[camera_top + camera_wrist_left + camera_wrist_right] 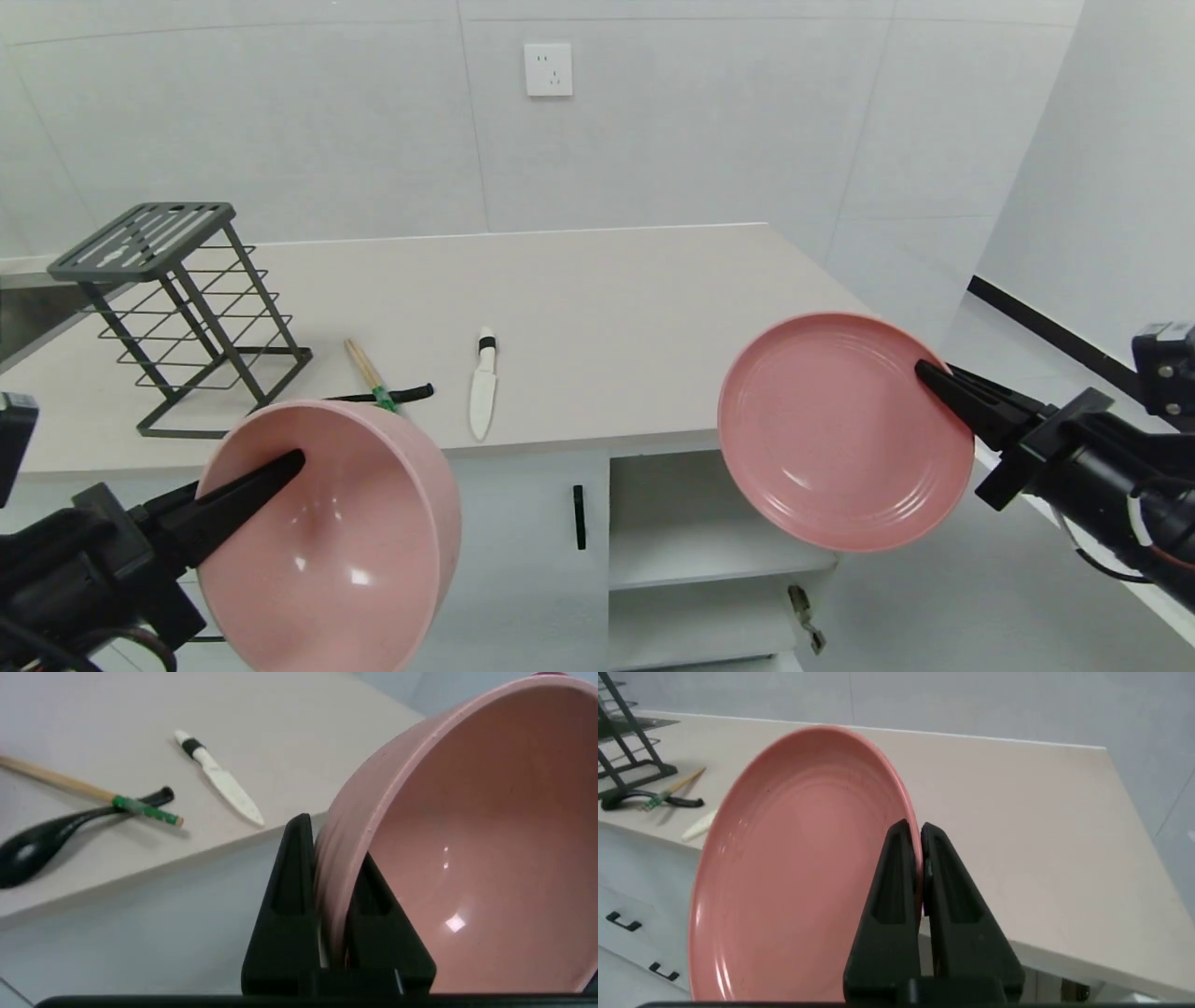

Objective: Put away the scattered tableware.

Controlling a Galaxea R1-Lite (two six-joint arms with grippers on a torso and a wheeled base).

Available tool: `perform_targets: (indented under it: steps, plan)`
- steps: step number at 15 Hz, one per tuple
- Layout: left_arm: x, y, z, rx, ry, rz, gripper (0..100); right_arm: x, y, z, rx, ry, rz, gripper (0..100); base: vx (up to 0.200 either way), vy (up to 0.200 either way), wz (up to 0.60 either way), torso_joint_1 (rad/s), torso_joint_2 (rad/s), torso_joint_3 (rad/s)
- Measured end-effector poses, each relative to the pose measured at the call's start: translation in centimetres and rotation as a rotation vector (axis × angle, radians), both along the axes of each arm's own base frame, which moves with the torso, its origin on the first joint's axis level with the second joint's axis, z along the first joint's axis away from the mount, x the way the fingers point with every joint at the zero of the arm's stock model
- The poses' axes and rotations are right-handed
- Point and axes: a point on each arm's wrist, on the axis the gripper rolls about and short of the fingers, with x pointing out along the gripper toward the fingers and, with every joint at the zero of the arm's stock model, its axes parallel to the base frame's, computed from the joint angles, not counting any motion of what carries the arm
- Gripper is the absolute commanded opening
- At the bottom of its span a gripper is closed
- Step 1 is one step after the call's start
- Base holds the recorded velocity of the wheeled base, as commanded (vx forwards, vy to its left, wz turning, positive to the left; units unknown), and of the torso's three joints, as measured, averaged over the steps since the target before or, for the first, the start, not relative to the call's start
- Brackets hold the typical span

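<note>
Lower left, head view: pink bowl (355, 551), held off the counter, tipped on its side, hollow towards the camera.
Left gripper (294, 459): clamped on the bowl's rim, one finger inside, one outside.
Centre right: pink plate (831, 439), in the air before the counter's corner, tipped nearly on edge.
Right gripper (924, 369): pinched tight on the plate's rim at its upper right.
Counter (607, 299): white knife (483, 387), black spoon (415, 391) and wooden chopsticks (364, 369) lie near the front edge, chopsticks crossing the spoon. Wire rack (177, 317) at far left.
Below counter: open cabinet shelf (709, 551), lower centre, between the two dishes.
Step, as judged: stowing both dishes, likely on that shelf.
Doing it well: one arm at a time; level each dish before release; thin rim grips may slip, so go slowly; clear the counter edge and the other dish.
</note>
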Motion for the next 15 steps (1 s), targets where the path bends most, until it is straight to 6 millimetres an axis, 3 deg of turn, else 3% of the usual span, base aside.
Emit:
perform_targets:
  steps: [15]
  plan:
    - [0.8,-0.2,-1.3,0.080,0.043,0.003,0,0.1,0.2,-1.3,-0.020,0.061,0.008,0,0.000,0.000,0.00,-0.198,0.48,0.275]
